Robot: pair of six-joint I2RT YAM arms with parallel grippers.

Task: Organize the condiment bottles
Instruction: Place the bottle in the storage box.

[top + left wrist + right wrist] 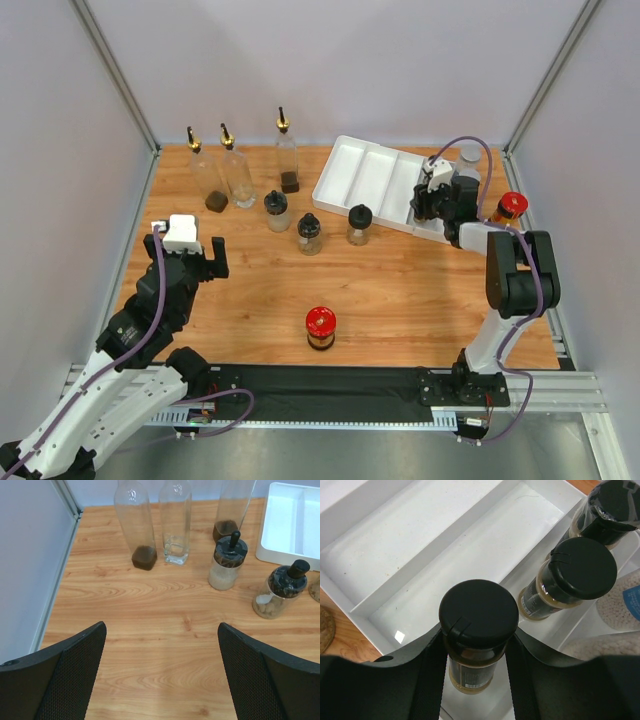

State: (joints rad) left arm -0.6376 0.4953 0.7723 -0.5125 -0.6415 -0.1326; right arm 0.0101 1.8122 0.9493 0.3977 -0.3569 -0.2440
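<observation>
Black-capped jar (478, 630) pinched in my right gripper (475, 656) sits beside two others (575, 575) in the white tray (420, 555); left gripper (161, 630) spread, most bottles (240, 178) outside it.

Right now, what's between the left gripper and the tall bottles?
Only bare tabletop between the open left gripper and the tall bottles, shown in the left wrist view.
</observation>
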